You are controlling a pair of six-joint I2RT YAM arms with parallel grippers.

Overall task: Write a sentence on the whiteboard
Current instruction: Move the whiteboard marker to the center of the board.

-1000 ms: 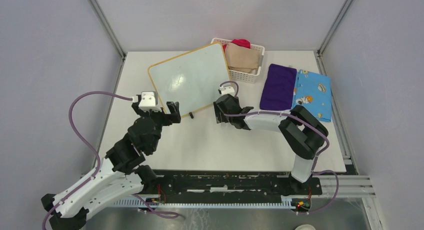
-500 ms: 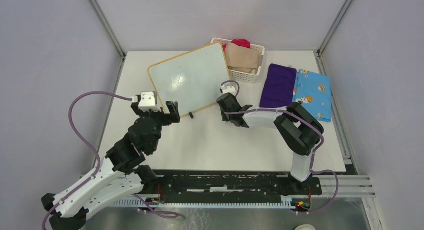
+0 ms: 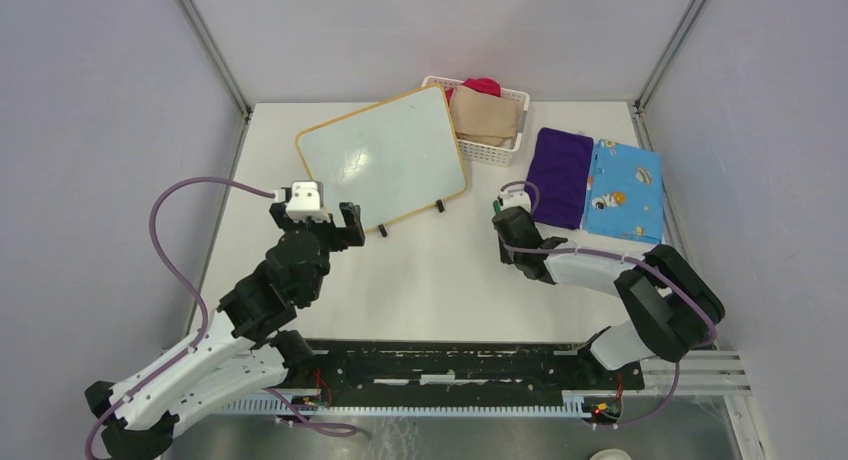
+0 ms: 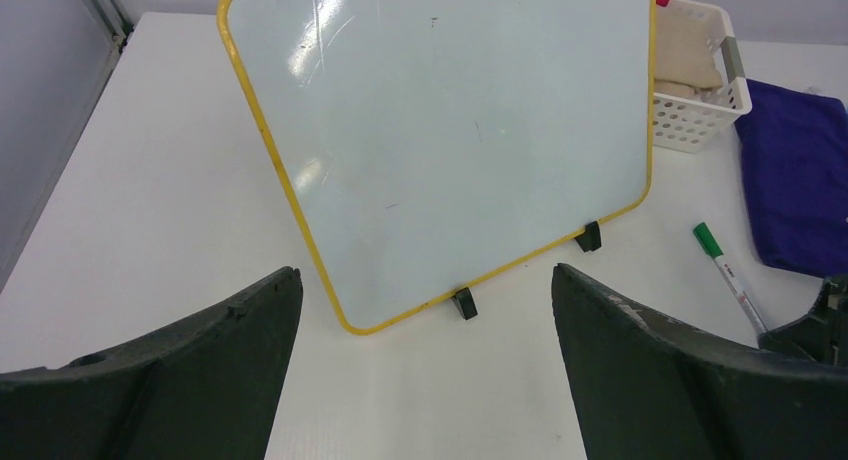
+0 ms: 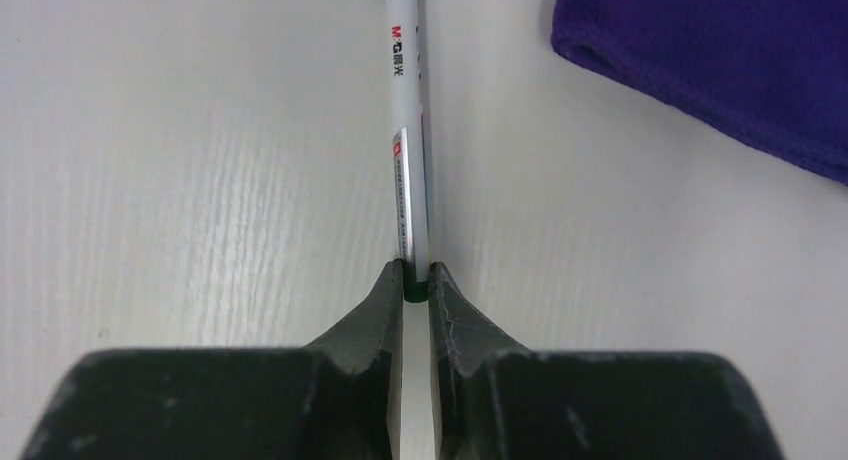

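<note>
right tool (image 5: 415, 280): clenched. its two fingertips pinch the green rear end of the marker (image 5: 408, 130), one on each side, touching it. the marker lies flat on the white bench (image 5: 150, 130) and points straight away from the tool, its green cap at the far end. barrel print: "m&g" in red, then two characters; the smaller print is too fine to read. a purple cloth (image 5: 720, 50) lies near the marker's right side, apart from it.

left tool (image 4: 425, 272): released, jaws spread wide, holding nothing. it faces the whiteboard (image 4: 450, 110) from the near side and stands apart from it.

the whiteboard stands beyond both tools on two black feet (image 4: 463, 303), leaning back, yellow frame all round. its face shows only glare and faint specks. a white slotted basket (image 4: 700, 120) sits just behind its right edge. a blue patterned cloth (image 3: 623, 178) lies right of the purple cloth.
</note>
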